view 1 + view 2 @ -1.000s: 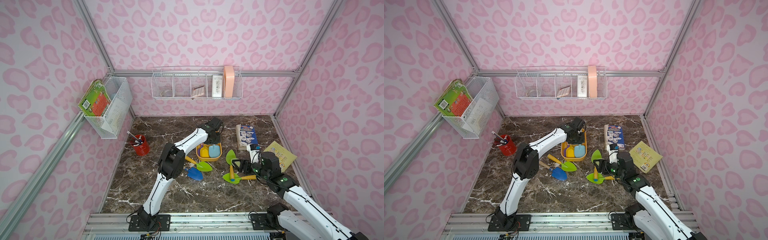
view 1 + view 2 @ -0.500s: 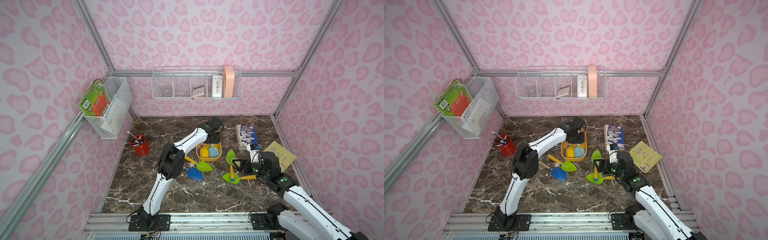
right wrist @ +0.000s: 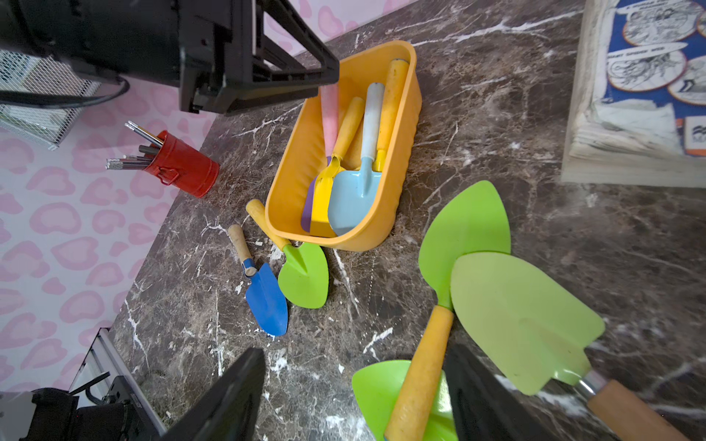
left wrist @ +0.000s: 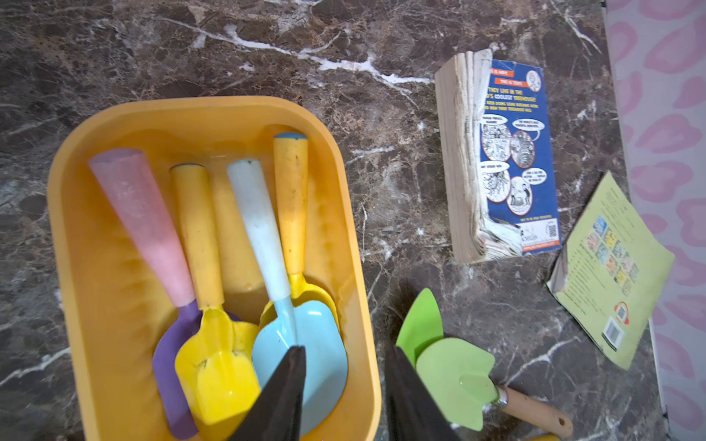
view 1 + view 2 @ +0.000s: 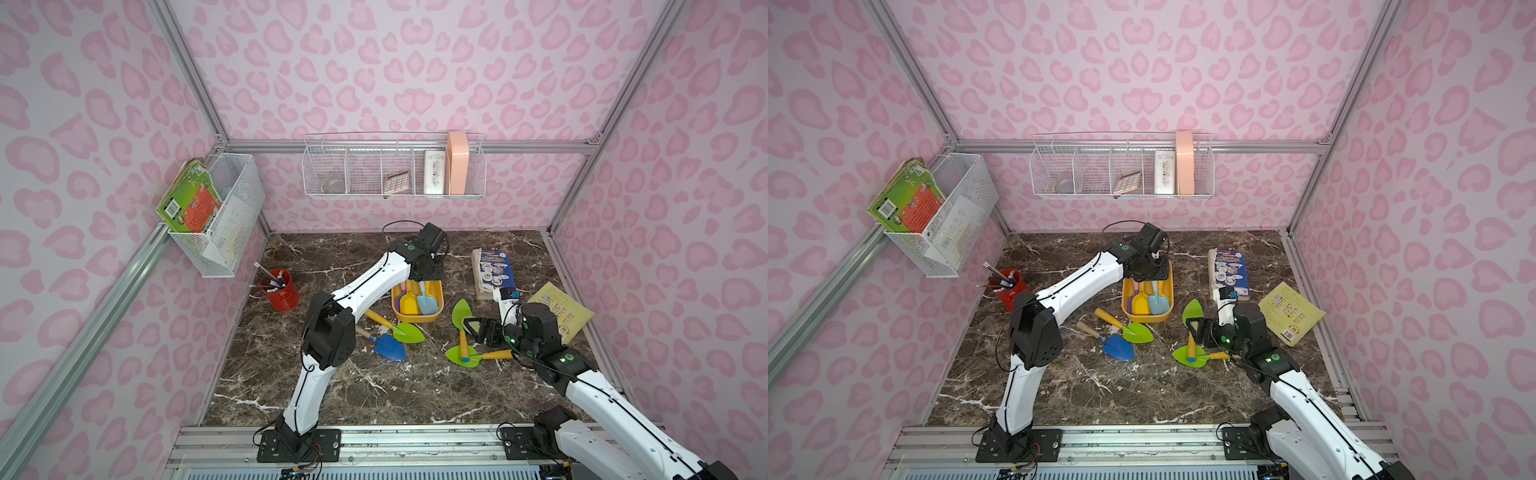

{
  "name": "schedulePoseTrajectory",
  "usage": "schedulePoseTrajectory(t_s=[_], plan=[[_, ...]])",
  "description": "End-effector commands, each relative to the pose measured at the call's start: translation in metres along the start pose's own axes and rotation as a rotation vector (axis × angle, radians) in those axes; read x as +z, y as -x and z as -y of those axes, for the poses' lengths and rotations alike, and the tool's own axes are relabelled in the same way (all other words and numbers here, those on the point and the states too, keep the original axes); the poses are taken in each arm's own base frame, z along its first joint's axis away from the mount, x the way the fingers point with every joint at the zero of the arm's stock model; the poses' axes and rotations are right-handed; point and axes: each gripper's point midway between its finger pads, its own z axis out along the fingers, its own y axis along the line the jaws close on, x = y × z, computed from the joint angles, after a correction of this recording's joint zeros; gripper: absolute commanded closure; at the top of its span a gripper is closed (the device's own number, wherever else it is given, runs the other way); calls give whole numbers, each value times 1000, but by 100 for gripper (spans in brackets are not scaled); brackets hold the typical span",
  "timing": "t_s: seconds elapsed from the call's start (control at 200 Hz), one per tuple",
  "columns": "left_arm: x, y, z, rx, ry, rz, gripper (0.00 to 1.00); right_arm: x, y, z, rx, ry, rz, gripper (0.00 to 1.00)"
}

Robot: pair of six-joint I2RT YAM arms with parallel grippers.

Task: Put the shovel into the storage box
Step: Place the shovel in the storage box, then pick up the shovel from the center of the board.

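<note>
The yellow storage box [image 4: 198, 105] holds a purple shovel [image 4: 141, 214], two yellow shovels [image 4: 198, 229] and the light blue shovel [image 4: 263, 229], lying lengthwise, blade just under the left gripper [image 4: 345, 349], whose jaws stand slightly parted and empty, handle pointing away from them, while the right gripper [image 3: 354, 349] gapes wide, empty, over a green shovel [image 3: 420, 374].

Pink leopard-print walls [image 5: 374, 62] framed by aluminium rails [image 5: 407, 146] enclose a dark brown marble floor [image 5: 374, 386] with white veins.
</note>
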Motion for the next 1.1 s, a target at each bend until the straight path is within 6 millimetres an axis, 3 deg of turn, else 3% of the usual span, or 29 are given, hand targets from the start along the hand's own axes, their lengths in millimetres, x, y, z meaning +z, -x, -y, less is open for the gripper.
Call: schedulePoseTrajectory(t_s=[0.0,0.16,0.536,0.621,1.096], plan=[[-13,-11,5,44,-41,-20,58,0,8,-4,-14,8,21,23],[-37,-21,7,65,-100,0,56,1,13,-6,-31,5,16,22],[-91,-67,-19,74,-145,4,54,12,22,-20,-85,34,-9,21],[-93,-86,-36,57,-117,-17,53,19,21,-26,-98,44,-30,20],[-125,-146,-107,-86,39,-26,52,50,6,-56,-175,91,-114,23]])
